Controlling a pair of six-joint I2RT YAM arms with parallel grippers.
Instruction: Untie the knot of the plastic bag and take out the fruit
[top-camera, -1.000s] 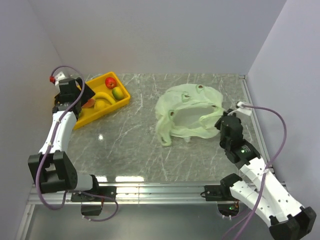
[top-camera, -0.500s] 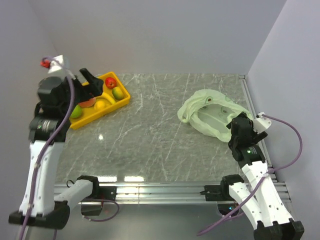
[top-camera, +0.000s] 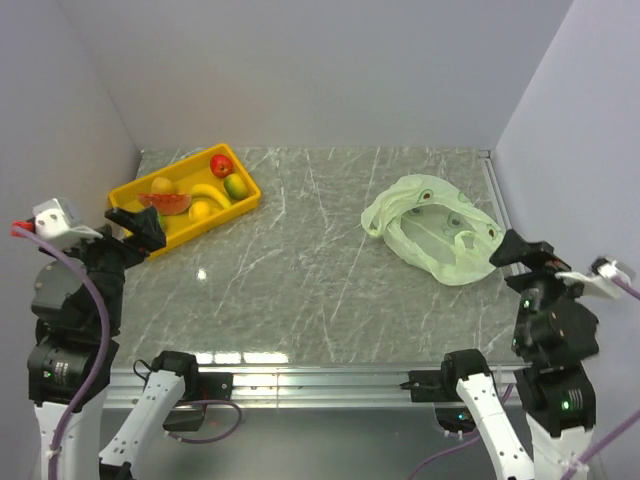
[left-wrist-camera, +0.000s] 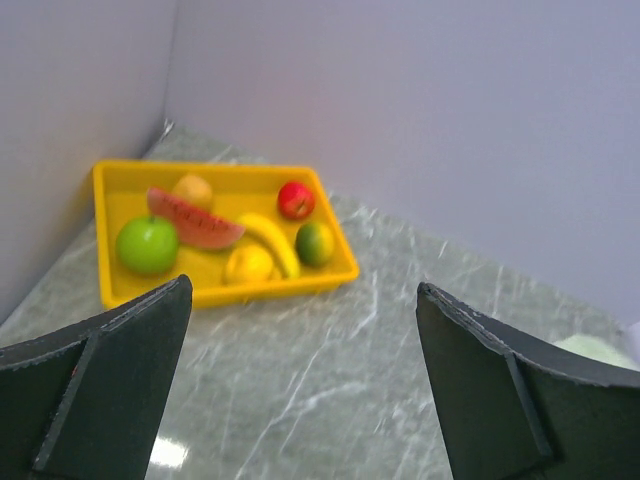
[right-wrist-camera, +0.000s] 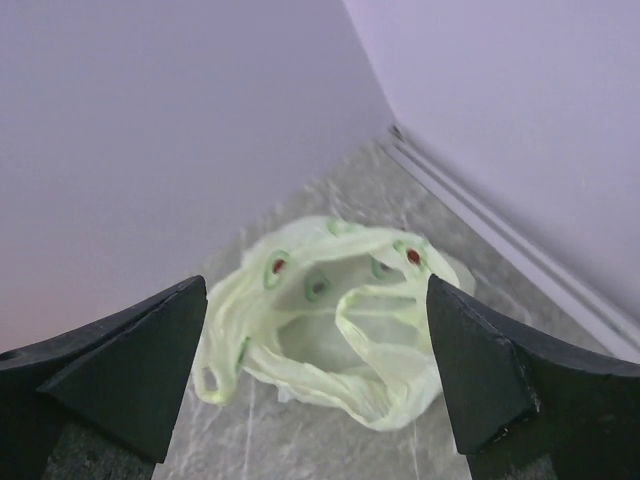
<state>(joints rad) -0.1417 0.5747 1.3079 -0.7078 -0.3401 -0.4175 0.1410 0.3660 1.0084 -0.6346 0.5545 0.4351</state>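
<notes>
The pale green plastic bag (top-camera: 432, 229) lies slack and gaping at the back right of the table, its handle loops loose; the right wrist view shows the plastic bag (right-wrist-camera: 340, 335) holding nothing. The knot is out of view. The fruit sits in the yellow tray (top-camera: 243, 203): red apple (left-wrist-camera: 294, 199), green apple (left-wrist-camera: 147, 245), mango (left-wrist-camera: 314, 242), banana (left-wrist-camera: 268, 240), watermelon slice (left-wrist-camera: 195, 220). My right gripper (top-camera: 522, 252) hangs open, near of the bag and apart from it. My left gripper (top-camera: 137, 228) stands open, near of the tray, nothing between its fingers.
The tray (left-wrist-camera: 330, 279) stands in the back left corner, close to the left wall. A metal rail (top-camera: 492, 195) runs along the table's right edge beside the bag. Walls close in the left, back and right sides.
My right gripper has opened and let go of the bag, which was dragged right and now lies still. Both arms have drawn back and up toward the near edge.
</notes>
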